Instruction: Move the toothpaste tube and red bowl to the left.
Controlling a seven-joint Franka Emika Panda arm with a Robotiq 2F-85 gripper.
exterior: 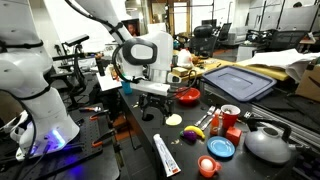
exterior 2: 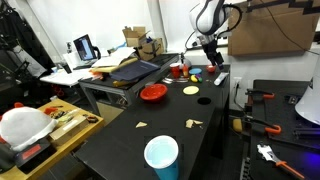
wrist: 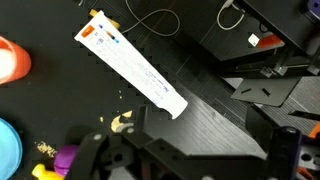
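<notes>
Toothpaste tube (wrist: 130, 62), cap seemingly indistinct.

Toothpaste tube (wrist: 132, 66): red and blue print, too blurred to read

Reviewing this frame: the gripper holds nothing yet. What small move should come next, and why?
Probably shift the gripper toward the toothpaste tube and lower over it. In the wrist view the tube lies diagonal on the table, beyond the open jaws rather than between them. The red bowl sits apart, also ungrasped.
</notes>
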